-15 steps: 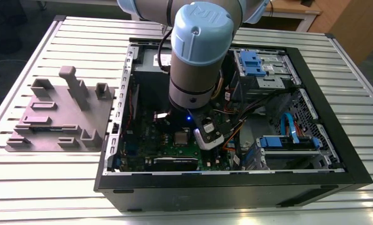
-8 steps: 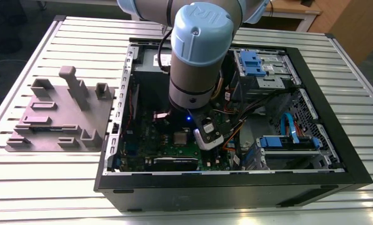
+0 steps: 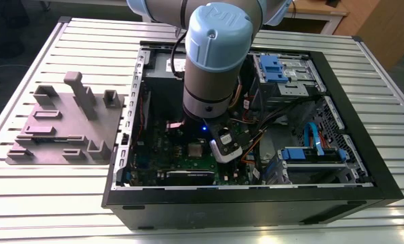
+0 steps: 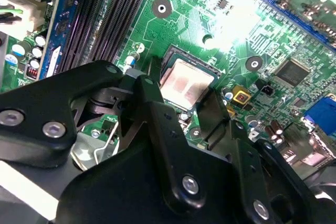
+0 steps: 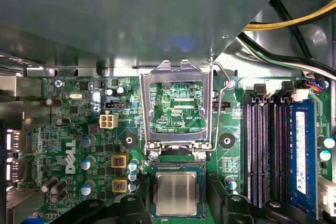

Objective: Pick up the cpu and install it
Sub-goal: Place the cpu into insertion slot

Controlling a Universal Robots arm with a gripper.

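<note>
The cpu (image 5: 177,193), a small square chip with a shiny silver top, lies flat in the motherboard socket (image 5: 152,182). In the second wrist view the cpu (image 4: 185,83) shows between two black fingers (image 4: 148,94). My gripper (image 5: 179,202) hovers above it, open, one finger on each side of the socket and clear of the chip's edges. The socket's metal load plate (image 5: 176,72) is swung up and open, with its wire lever (image 5: 223,82) released. In the exterior view my gripper (image 3: 223,148) reaches down into the case beside the cpu (image 3: 196,149).
The open black computer case (image 3: 256,203) lies on a slatted metal table (image 3: 39,203). A grey fixture plate (image 3: 59,132) with upright posts sits at the exterior view's left. Memory slots (image 5: 268,150), yellow and black cables (image 5: 294,24) and blue drive bays (image 3: 310,152) surround the socket.
</note>
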